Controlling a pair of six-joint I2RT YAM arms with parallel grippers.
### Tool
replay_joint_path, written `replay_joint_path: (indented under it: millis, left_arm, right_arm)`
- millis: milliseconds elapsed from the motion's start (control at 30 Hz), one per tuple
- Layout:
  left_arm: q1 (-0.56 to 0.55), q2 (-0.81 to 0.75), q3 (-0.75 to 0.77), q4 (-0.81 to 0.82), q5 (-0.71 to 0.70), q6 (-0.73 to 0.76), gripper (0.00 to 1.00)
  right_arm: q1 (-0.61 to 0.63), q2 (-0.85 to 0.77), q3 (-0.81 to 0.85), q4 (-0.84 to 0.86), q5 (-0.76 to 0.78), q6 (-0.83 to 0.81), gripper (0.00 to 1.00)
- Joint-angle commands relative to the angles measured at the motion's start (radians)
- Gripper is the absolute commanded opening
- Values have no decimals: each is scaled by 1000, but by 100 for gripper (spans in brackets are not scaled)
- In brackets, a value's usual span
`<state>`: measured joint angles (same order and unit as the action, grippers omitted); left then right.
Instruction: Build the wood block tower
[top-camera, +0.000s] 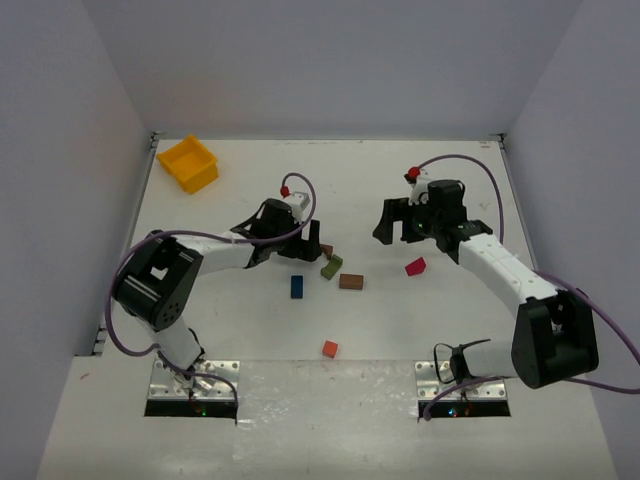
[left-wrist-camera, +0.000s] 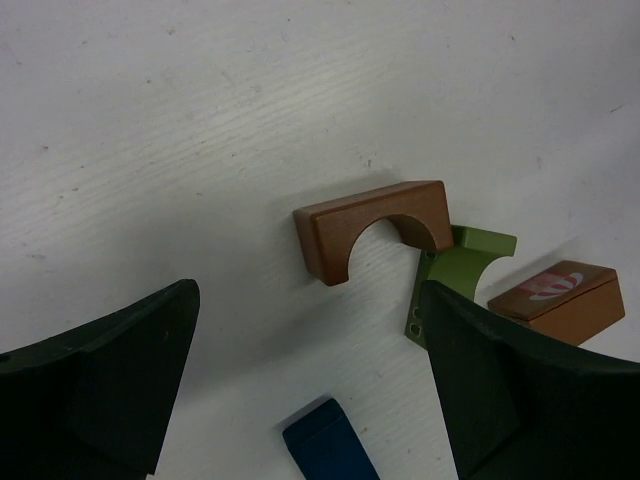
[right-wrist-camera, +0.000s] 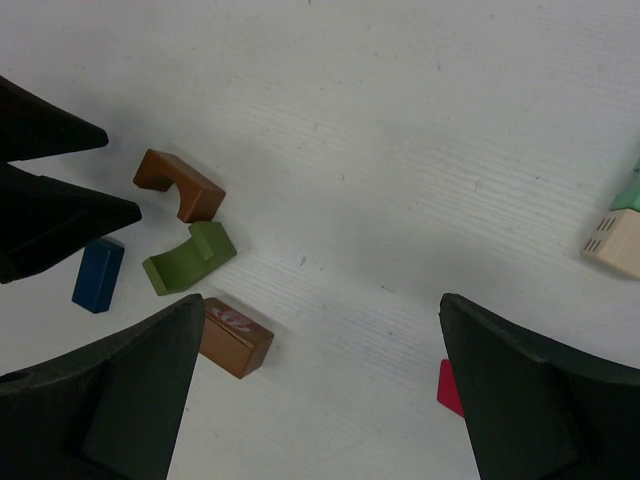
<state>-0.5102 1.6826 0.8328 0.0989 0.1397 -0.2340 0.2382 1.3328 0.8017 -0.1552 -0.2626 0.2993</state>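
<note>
left gripper (left-wrist-camera: 310, 288): jaws apart, empty, brown arch (left-wrist-camera: 350, 225) just ahead, likely lining up a pick | right gripper (right-wrist-camera: 320, 300): jaws apart, empty, magenta block (top-camera: 415, 266) near below | wood block tower: not begun, blocks loose | yellow bin (top-camera: 188, 163): well beyond left gripper, no block seen inside

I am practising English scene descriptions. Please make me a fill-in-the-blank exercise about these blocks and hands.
The bin is ____.
The brown arch and green arch lie by the ____ hand.
The magenta block lies nearest the ____ hand.
The left hand and right hand are both ____.
Missing words: yellow, left, right, open.
</note>
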Motion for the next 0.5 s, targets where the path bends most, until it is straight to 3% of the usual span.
replay_joint_path:
  millis: [0, 200, 467]
  left_arm:
    - [-7, 11, 56, -5, 44, 49, 87]
    - [-29, 91, 126, -39, 17, 74, 61]
    - [-46, 128, 164, -77, -52, 97, 46]
  right_arm:
    - [0, -37, -10, 74, 5, 8, 99]
    - [0, -43, -15, 75, 1, 10, 99]
    - [0, -68, -21, 60, 60, 6, 99]
